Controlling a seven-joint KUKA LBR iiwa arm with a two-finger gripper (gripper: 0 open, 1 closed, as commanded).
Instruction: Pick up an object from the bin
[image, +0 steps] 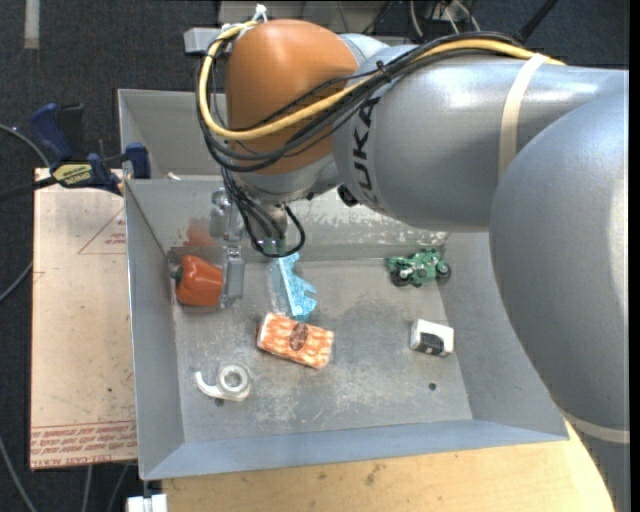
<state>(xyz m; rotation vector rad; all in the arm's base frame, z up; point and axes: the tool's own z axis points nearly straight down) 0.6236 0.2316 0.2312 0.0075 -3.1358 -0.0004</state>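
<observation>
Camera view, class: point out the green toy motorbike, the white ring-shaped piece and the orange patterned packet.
Green toy motorbike (418, 267): camera view, its body.
White ring-shaped piece (224, 388): camera view, body beside the hole.
Orange patterned packet (295, 340): camera view, middle of its top face.

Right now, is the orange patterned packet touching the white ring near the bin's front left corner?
Apart. The camera view shows a strip of bare grey bin floor between the orange patterned packet and the white ring.
</observation>
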